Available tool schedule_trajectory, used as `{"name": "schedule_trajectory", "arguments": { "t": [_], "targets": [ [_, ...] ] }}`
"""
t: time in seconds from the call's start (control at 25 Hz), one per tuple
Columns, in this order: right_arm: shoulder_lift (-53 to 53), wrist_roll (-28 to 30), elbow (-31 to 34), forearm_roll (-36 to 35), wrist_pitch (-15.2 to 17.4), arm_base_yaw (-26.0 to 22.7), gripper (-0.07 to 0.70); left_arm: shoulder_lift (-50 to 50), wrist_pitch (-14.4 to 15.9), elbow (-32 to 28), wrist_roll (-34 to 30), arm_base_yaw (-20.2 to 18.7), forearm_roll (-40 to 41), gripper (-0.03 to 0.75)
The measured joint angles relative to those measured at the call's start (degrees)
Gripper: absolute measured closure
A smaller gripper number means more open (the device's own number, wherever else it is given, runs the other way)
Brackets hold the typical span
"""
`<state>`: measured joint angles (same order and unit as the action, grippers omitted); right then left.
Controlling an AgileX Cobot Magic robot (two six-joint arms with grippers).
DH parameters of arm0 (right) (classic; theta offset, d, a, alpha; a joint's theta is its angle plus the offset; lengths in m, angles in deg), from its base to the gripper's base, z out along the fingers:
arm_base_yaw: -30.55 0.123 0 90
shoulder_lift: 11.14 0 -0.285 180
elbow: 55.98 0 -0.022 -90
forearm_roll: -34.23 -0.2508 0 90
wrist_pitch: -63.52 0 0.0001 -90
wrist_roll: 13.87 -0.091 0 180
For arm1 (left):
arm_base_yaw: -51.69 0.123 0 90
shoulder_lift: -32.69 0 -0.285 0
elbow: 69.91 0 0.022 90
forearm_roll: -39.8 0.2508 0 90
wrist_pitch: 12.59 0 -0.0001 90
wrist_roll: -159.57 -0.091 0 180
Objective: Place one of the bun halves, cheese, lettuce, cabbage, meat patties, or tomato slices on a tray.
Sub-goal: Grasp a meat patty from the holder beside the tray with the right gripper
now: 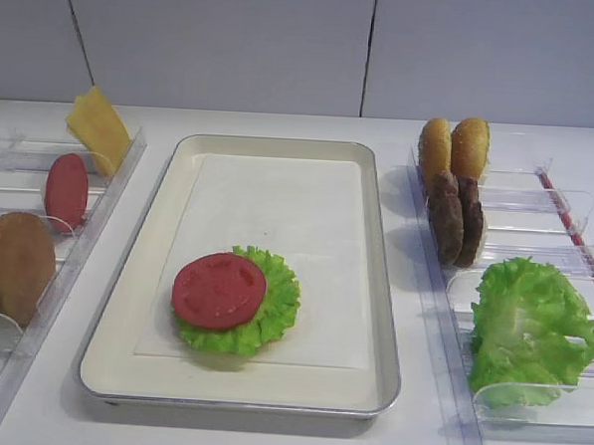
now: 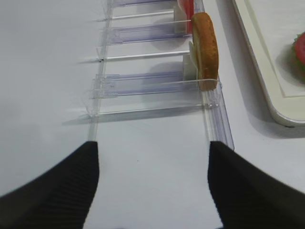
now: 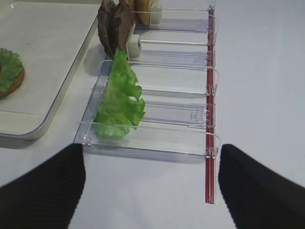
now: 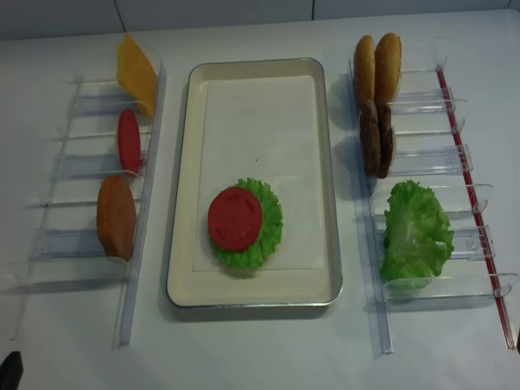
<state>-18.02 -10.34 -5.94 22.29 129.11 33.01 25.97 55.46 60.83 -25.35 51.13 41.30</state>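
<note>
- The tray (image 1: 373,286) sits in the middle, with a tomato slice (image 1: 219,290) on lettuce (image 1: 278,306) near its front.
- The patties (image 1: 455,219), buns (image 1: 452,146) and big leaf (image 1: 530,329) stand in racks (image 1: 537,205) on the right, easy to pinch.
- The right gripper (image 3: 150,183) is open, empty, hanging near the big leaf.
- The left gripper (image 2: 152,183) is open too, near the left bun (image 2: 206,50).
- The far half of the tray is bare.

The tray (image 1: 373,286) looks like cream enamelled metal with a soft sheen, lined with matt white paper (image 1: 278,212). The racks (image 4: 422,166) are clear glossy plastic. A tomato slice (image 1: 219,289) is smooth and matt red on frilly, crinkled lettuce (image 1: 278,306). The meat patties (image 1: 455,219) are dark and grainy, the bun halves (image 1: 452,146) smooth-crusted. The cheese (image 1: 98,127) is flat, pale and matt. The tabletop (image 4: 260,349) is matt white.
</note>
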Motion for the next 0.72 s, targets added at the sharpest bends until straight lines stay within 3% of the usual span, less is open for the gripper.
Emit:
{"name": "schedule_trajectory", "arguments": {
  "t": [0.36, 0.52, 0.72],
  "targets": [
    [0.00, 0.77, 0.00, -0.50, -0.46, 0.00, 0.060, 0.00, 0.00, 0.00, 0.00, 0.00, 0.00, 0.257],
    [-1.19, 8.00, -2.54, -6.13, -2.62, 0.00, 0.075, 0.00, 0.00, 0.00, 0.00, 0.00, 0.00, 0.257],
    [-12.13, 14.45, -9.11, -8.40, -7.06, 0.00, 0.080, 0.00, 0.00, 0.00, 0.00, 0.00, 0.00, 0.257]
  ]
}}
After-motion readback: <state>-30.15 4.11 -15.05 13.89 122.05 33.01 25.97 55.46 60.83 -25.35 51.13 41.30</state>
